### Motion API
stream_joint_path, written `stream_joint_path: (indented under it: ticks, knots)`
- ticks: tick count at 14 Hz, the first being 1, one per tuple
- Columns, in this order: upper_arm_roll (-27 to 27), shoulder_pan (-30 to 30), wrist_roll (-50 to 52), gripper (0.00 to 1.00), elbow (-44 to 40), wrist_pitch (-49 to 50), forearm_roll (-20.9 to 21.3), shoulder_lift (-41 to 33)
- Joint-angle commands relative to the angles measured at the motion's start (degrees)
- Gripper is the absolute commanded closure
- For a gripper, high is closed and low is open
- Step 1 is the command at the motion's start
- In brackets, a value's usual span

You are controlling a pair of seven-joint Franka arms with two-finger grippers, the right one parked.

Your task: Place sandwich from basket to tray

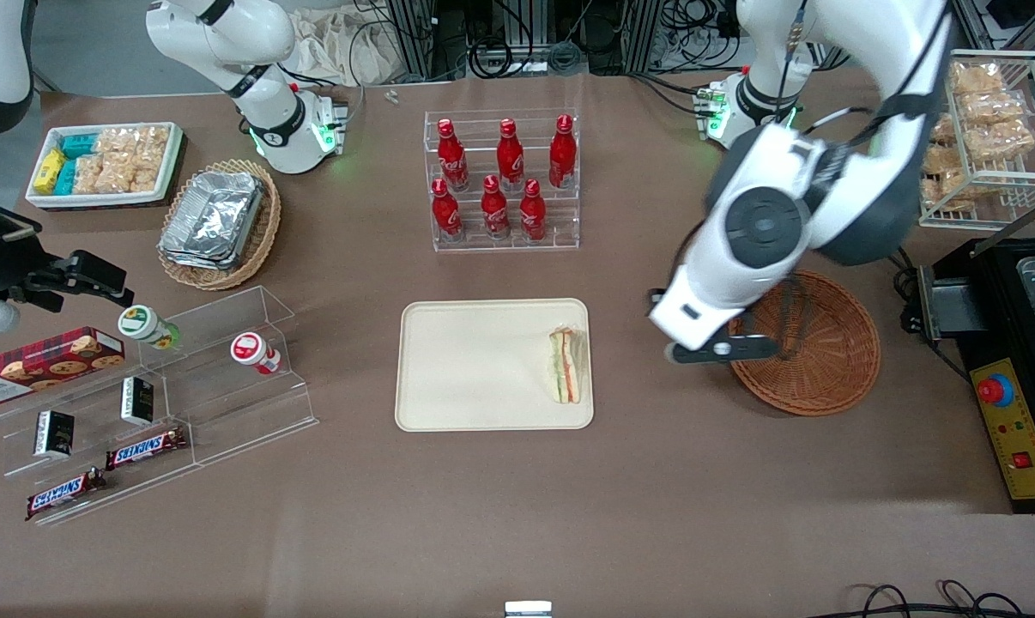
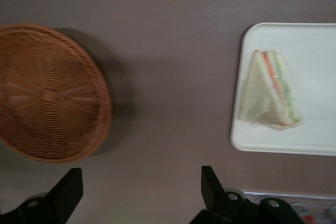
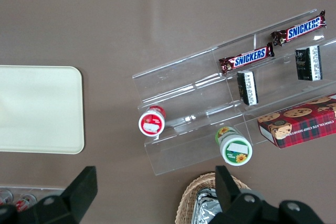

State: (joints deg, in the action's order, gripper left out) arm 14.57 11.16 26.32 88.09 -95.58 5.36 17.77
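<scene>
The sandwich (image 1: 566,365) lies flat on the tray (image 1: 475,365), at the edge nearest the basket (image 1: 814,348), which appears empty, though my arm hides part of it. I judge the placement done; only withdrawal is left. My gripper (image 2: 142,195) hangs released, holding nothing, above bare table between basket and tray. The brown table (image 1: 517,515) is crowded elsewhere: a bottle rack (image 1: 505,180) stands farther back.
</scene>
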Motion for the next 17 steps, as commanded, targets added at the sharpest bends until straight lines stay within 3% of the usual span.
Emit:
stream_joint_path:
  ticks: [1,6,12,17]
  knots:
    - [0.5,-8.0,-9.7,0.00,7.6,-0.3,0.7,-7.0]
    - [0.3,-21.0,-32.2,0.00,7.6,1.3,0.2,-9.9]
    - [0.4,-28.0,-33.2,0.00,1.0,3.6,-0.4,-8.0]
    - [0.4,-28.6,-33.0,0.00,0.2,3.7,-0.5,-8.0]
